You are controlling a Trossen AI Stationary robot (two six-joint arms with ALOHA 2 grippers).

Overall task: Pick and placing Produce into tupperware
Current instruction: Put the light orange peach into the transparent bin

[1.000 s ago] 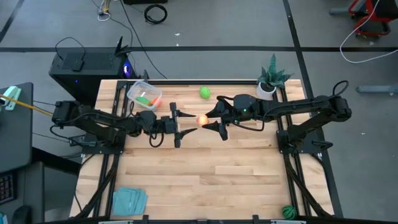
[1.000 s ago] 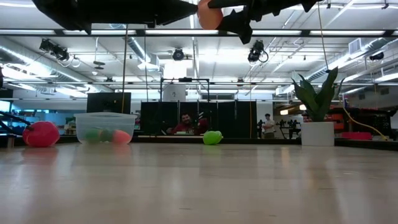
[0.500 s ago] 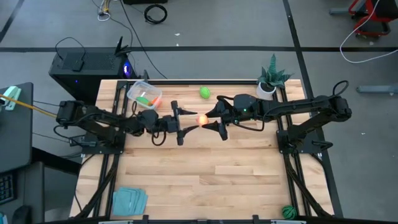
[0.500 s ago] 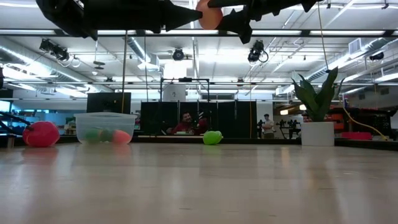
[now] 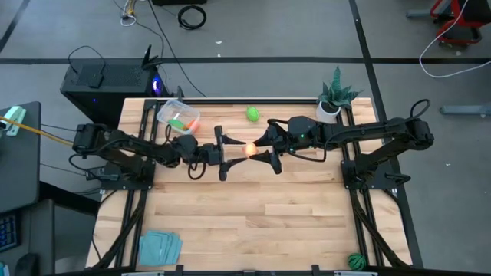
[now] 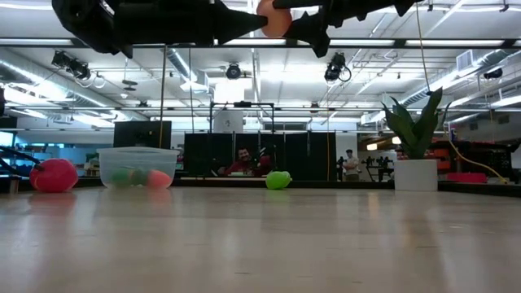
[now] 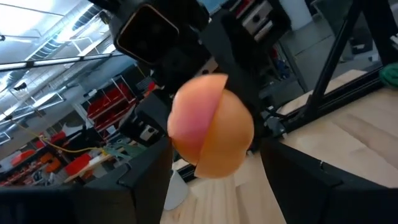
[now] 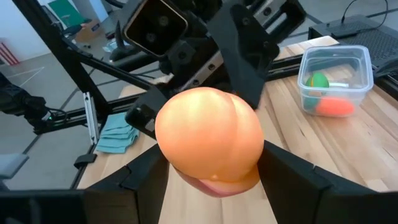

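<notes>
Above the table's (image 5: 245, 207) middle, the right gripper (image 5: 263, 148) holds a peach (image 5: 249, 148) aloft, fingers on either side of it. The left gripper (image 5: 223, 152) faces it from the left, fingers spread around the peach. The tub (image 5: 178, 115) stands behind the left gripper, two pieces inside. A ball (image 5: 252, 114) lies behind the peach, the plant (image 5: 331, 98) at the far right corner.

Table (image 5: 253, 207): pale wood planks, smooth, low sheen
Tub (image 8: 331, 74): clear glossy plastic
Peach (image 8: 211, 140): smooth orange-pink toy, matt, soft sheen
Right gripper (image 8: 211, 180), left gripper (image 7: 214, 180): black matt plastic fingers
Cloth (image 5: 159, 247): teal fabric, folded
Plant pot (image 6: 416, 174): white, smooth
</notes>
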